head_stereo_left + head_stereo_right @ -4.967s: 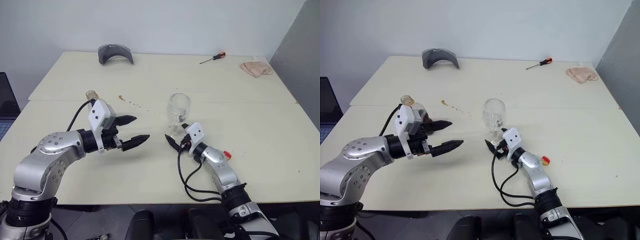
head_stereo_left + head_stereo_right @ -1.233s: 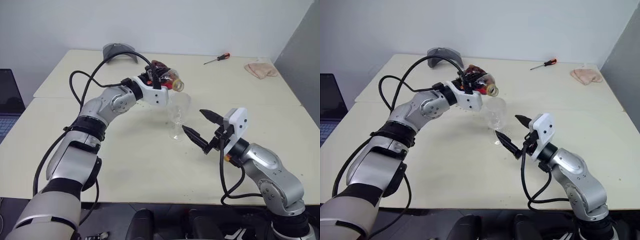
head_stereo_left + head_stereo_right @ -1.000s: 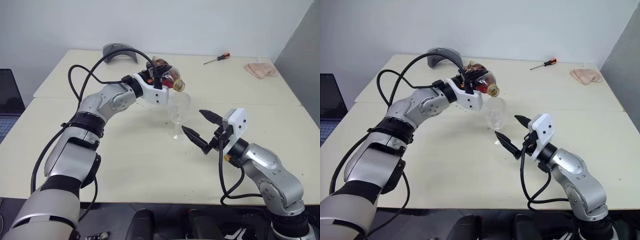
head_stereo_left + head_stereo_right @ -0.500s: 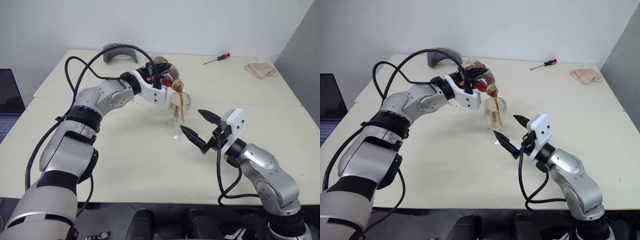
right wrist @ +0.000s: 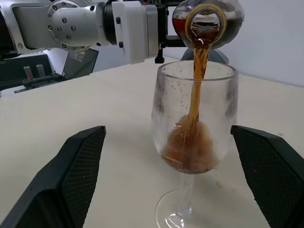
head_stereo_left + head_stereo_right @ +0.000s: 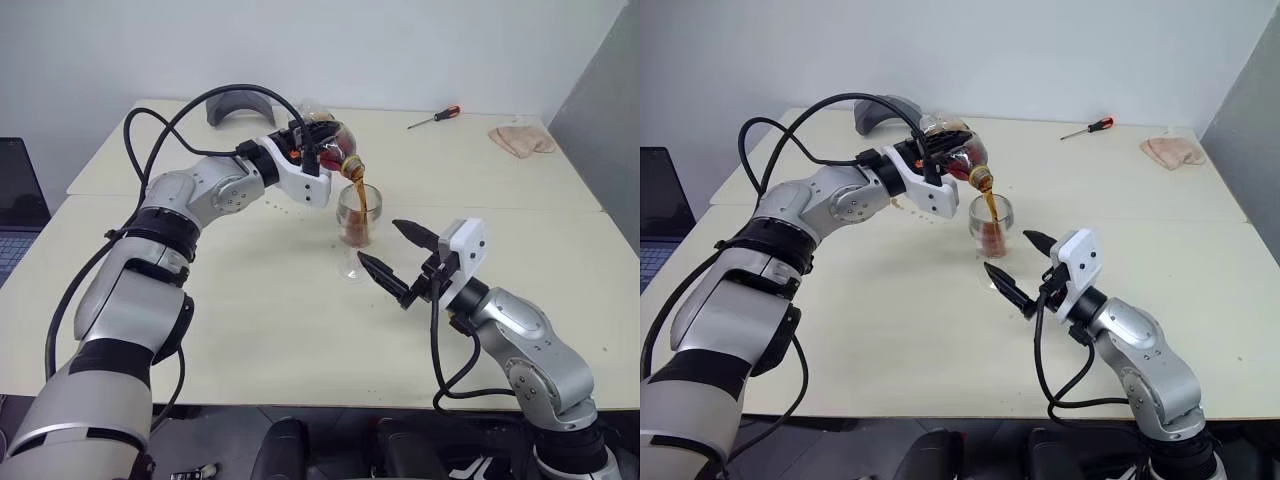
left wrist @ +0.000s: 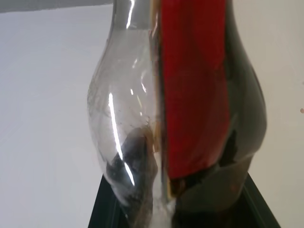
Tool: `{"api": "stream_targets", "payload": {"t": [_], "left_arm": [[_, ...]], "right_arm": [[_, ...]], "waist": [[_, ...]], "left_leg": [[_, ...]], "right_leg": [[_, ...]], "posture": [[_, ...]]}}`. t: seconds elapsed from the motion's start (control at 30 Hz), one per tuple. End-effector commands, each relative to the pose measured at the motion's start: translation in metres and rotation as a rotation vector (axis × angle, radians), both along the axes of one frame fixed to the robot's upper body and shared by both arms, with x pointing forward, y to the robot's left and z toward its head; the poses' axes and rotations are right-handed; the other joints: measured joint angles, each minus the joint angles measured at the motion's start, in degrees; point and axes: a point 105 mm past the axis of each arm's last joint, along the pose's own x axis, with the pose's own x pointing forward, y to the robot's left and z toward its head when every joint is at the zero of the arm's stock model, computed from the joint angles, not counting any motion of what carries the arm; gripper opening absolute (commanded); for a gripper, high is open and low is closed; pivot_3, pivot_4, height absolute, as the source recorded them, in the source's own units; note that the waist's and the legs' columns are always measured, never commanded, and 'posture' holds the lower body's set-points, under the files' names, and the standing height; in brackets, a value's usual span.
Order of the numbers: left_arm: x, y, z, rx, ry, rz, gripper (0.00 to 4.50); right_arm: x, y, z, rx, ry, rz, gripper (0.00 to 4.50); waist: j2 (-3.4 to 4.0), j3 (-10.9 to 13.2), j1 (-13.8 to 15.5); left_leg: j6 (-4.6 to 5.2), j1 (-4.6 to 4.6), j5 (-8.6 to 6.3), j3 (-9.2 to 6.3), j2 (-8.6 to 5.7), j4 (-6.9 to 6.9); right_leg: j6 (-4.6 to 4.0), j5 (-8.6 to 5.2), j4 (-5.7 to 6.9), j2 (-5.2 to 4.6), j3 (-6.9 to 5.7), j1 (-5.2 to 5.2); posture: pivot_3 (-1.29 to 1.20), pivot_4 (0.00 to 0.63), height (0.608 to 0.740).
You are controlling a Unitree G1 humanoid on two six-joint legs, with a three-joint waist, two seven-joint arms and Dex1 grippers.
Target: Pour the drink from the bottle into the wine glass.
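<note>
My left gripper [image 6: 318, 148] is shut on the bottle [image 6: 332, 150], a squat clear one with a red label [image 7: 194, 95], and holds it tipped with its open mouth over the wine glass [image 6: 357, 215]. A thin stream of the dark brown drink [image 5: 198, 71] falls into the glass bowl, and drink [image 6: 355, 232] pools in its lower part. The glass stands upright on the table. My right gripper [image 6: 380, 242] is open beside the glass, to its right and nearer to me. In the right wrist view its black fingers [image 5: 78, 173] stand on either side of the stem without touching it.
At the table's [image 6: 250, 330] far edge lie a grey curved object [image 6: 238, 104], a red-handled screwdriver [image 6: 432, 118] and a pinkish cloth [image 6: 515, 138]. A dark laptop [image 6: 18, 190] sits beyond the left edge. A seam crosses the table behind the glass.
Five seconds ago the bottle stood on the table by my open left gripper. Within the last second the held bottle tipped further, the drink began to stream, and the glass has been filling.
</note>
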Motion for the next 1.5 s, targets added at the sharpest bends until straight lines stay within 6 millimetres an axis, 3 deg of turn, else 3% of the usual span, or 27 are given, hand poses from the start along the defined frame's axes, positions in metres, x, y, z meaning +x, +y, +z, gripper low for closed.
{"api": "stream_targets", "payload": {"t": [0.03, 1.0, 1.2, 1.37, 1.5], "left_arm": [[-0.004, 0.000, 0.028, -0.028, -0.076, -0.018, 0.95], [-0.004, -0.001, 0.026, -0.043, -0.055, -0.022, 0.90], [-0.002, -0.002, 0.011, -0.205, 0.140, -0.028, 0.90], [-0.012, -0.002, -0.014, -0.358, 0.368, -0.066, 0.90], [-0.018, 0.007, -0.020, -0.465, 0.462, -0.048, 0.90]], "right_arm": [[-0.002, 0.001, 0.010, 0.009, -0.051, 0.006, 4.50], [-0.003, 0.001, 0.007, -0.002, -0.044, 0.017, 4.50], [-0.005, 0.002, 0.008, -0.004, -0.049, 0.034, 4.50], [-0.009, 0.005, 0.009, -0.019, -0.052, 0.067, 4.50], [-0.014, 0.007, 0.007, -0.060, -0.058, 0.107, 4.50]], "waist": [[0.00, 0.00, 0.00], [0.00, 0.00, 0.00], [0.04, -0.02, -0.02], [0.06, -0.03, -0.31], [0.05, -0.03, -0.26]], "left_leg": [[0.00, 0.00, 0.00, 0.00, 0.00, 0.00], [-0.04, 0.00, 0.02, 0.00, 0.00, 0.01], [-0.07, 0.00, 0.04, 0.01, 0.00, 0.03], [-0.09, 0.03, 0.06, 0.00, 0.04, 0.07], [-0.08, 0.02, 0.06, -0.02, 0.04, 0.09]], "right_leg": [[0.00, 0.00, 0.00, 0.00, 0.00, 0.00], [0.00, 0.00, 0.02, 0.00, 0.00, 0.00], [-0.01, 0.00, 0.02, -0.01, 0.00, 0.00], [-0.03, 0.00, 0.11, -0.01, 0.00, 0.01], [-0.03, 0.00, 0.11, -0.01, 0.00, 0.01]], "posture": [[0.00, 0.150, 0.740], [0.00, 0.150, 0.740], [0.00, 0.150, 0.740], [0.00, 0.150, 0.740], [0.00, 0.150, 0.740]]}}
